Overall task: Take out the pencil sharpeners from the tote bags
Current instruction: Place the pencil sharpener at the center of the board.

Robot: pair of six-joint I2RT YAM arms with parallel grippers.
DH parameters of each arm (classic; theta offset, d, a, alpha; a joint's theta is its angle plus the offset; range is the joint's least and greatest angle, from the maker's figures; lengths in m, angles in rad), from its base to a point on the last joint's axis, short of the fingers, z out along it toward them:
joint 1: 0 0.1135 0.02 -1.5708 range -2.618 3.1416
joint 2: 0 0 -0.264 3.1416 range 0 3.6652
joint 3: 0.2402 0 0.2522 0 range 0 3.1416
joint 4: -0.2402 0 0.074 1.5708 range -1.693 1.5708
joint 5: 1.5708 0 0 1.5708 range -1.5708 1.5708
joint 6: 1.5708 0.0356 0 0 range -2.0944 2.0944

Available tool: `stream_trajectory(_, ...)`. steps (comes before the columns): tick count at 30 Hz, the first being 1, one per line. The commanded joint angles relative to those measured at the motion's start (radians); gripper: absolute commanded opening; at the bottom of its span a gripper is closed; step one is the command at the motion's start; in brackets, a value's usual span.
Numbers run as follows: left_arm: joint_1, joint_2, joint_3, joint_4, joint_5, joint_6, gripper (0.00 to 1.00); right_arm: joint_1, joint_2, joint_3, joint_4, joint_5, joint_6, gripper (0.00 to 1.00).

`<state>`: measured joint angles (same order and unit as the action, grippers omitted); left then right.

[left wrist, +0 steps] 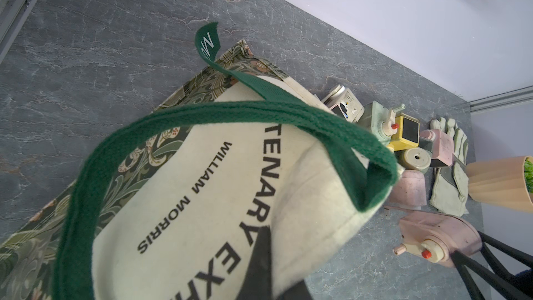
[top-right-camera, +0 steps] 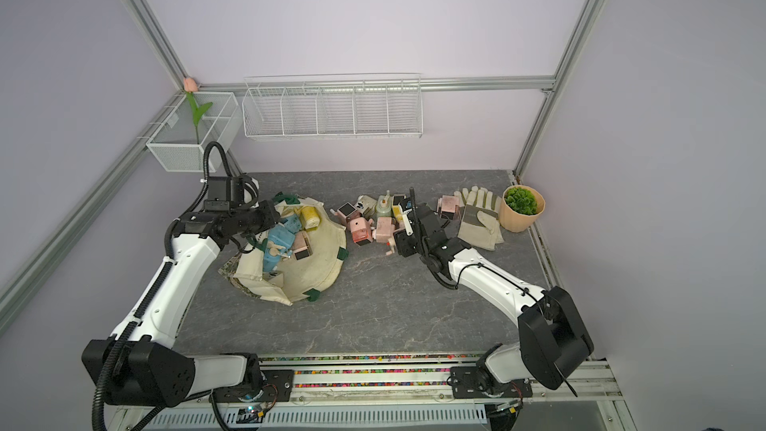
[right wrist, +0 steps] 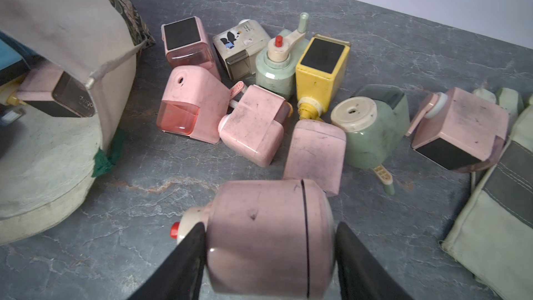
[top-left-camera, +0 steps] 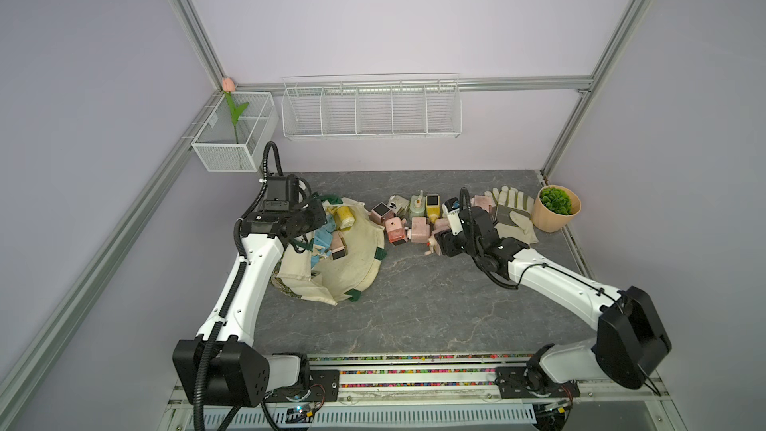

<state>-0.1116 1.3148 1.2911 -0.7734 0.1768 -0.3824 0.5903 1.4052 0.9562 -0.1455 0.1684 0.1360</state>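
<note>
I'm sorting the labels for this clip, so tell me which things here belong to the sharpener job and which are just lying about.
Job: tote bag; sharpeners inside it; sharpeners already out; pink sharpener in the right gripper.
Lying about: work gloves; plant pot; wall rack; mesh basket; tulip.

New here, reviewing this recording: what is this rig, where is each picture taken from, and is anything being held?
Two robot arms, each ending in a two-finger gripper, work over a grey table. Two pictures look down from overhead; the other two come from cameras on the wrists. On the table lie a cream tote bag with sharpeners inside, a cluster of loose sharpeners beside it, work gloves and a potted plant. The left gripper is shut on the tote bag's canvas; the right gripper grips a pink sharpener.
</note>
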Motion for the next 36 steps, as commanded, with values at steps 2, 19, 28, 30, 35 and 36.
stream_trajectory(2,-0.002,-0.034,0.005,-0.011,0.011,0.003,0.00,-0.032,-0.059,-0.029,0.018,0.021,0.044,0.56)
stream_trajectory(19,-0.002,-0.040,0.001,-0.007,0.016,0.002,0.00,-0.113,-0.137,-0.071,0.000,0.091,0.107,0.57)
stream_trajectory(28,-0.002,-0.040,0.002,-0.007,0.020,0.001,0.00,-0.187,-0.073,-0.102,0.032,0.140,0.157,0.56)
stream_trajectory(30,-0.002,-0.039,0.002,-0.007,0.020,0.001,0.00,-0.198,-0.047,-0.101,0.049,0.147,0.162,0.56)
stream_trajectory(35,-0.002,-0.038,0.004,-0.007,0.021,0.001,0.00,-0.221,0.026,-0.100,0.105,0.129,0.172,0.56)
stream_trajectory(36,-0.002,-0.039,0.002,-0.007,0.019,0.001,0.00,-0.227,0.045,-0.100,0.121,0.123,0.175,0.56)
